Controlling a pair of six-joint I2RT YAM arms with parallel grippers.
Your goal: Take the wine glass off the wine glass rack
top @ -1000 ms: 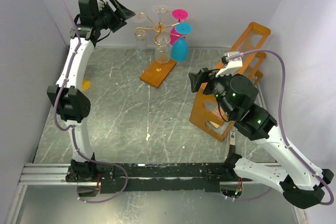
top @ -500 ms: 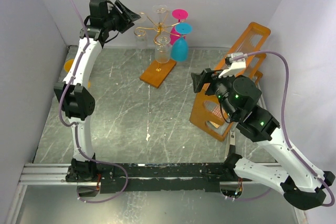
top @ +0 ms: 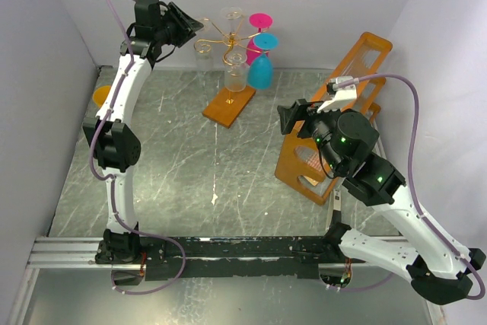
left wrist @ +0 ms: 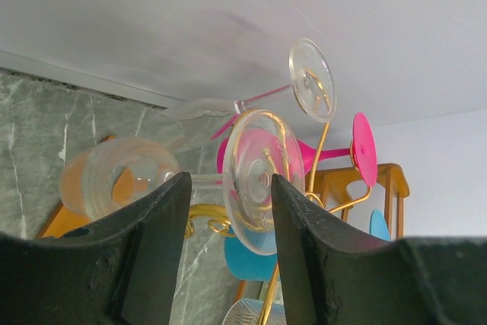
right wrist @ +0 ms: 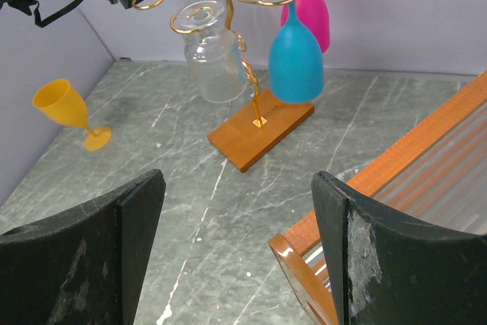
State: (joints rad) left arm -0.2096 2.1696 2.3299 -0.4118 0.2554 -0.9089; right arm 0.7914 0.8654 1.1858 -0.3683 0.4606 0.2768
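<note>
Top external view: the wine glass rack (top: 228, 74) stands at the far side of the table (top: 175, 165), near the back wall, with a gold wire stem on a flat orange base. Glasses hang bowl-down from its scroll arms. A blue glass (top: 260, 68) and a pink glass (top: 256, 49) are on the right side, with clear ones at the front and left. The left arm is stretched high toward the rack. The left gripper (top: 195, 28) sits level with the scroll arms, just beside the clear wine glass (top: 202, 52) that hangs on the rack's left side.

Left wrist view: the fingers (left wrist: 144, 226) stand apart at a moderate gap. The foot disc of the clear wine glass shows in that gap, past the fingertips, and its bowl lies off to the side of one finger. The glass hangs on the rack. Contact between pads and glass cannot be told, and nothing reads as clamped.

Right wrist view: the right gripper (right wrist: 237, 180) is spread wide with nothing between its fingers. It is high over the table and well apart from the rack. A yellow glass (right wrist: 67, 108) stands upright on the table near the left wall.

Top external view again: the right gripper is just beside the big orange frame (top: 358, 74) with clear panels, on the table's right side.
</note>
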